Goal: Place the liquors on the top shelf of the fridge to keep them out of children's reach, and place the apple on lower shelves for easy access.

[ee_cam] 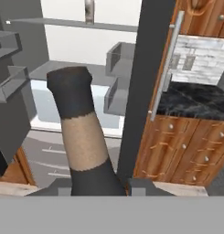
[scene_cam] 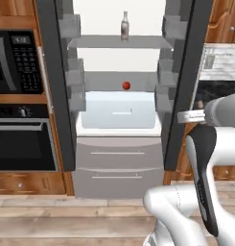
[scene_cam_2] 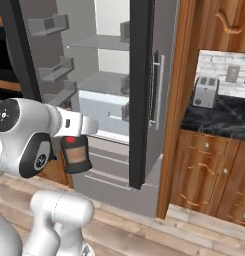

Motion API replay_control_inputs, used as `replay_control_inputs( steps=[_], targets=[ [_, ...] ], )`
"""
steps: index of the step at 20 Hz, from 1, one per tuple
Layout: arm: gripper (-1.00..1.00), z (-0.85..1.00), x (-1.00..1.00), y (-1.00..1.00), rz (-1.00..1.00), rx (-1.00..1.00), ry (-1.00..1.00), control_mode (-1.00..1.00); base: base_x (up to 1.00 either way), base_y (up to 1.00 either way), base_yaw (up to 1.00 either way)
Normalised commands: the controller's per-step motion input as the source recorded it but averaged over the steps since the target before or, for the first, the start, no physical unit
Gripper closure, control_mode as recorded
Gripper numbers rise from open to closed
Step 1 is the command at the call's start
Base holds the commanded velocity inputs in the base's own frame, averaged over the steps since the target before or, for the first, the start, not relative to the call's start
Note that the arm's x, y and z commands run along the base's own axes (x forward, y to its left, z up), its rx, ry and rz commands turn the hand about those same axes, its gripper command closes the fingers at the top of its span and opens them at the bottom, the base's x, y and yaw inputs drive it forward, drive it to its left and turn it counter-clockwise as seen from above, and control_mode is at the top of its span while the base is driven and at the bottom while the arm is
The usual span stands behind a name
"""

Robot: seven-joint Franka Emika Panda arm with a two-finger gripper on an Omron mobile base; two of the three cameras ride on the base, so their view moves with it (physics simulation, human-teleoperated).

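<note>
Here the tall dark grey fridge stands open, its pale interior lined with small grey door bins on both sides. On the uppermost flat grey shelf stands the pale whitish bottle with a tan label and slim neck, upright near the middle. The wide grey lower shelf carries the small round red-orange apple, sitting toward the front, above the light blue-white drawer. Left of the fridge is a black wall oven set in wooden cabinets; to the right, a dark stone worktop holds a silver toaster against a pale tiled wall. The floor is light wood planks.

The white arm is folded in front of the fridge, forearm level, with the gripper pointing toward the open compartment. It is clenched around the dark round-bodied bottle with a tan band and black neck, which in the hand view rises between the fingertips, its neck tilted toward the fridge interior.
</note>
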Motion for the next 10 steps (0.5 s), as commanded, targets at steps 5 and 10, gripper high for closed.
replay_control_inputs(
  steps=[5,10],
  targets=[
    [1.0,0.0,0.0,0.0,0.0,0.0,0.0,1.0,0.56,0.47,-0.02],
    [1.0,0.0,0.0,0.0,0.0,0.0,0.0,1.0,0.66,0.29,-0.12]
  ],
)
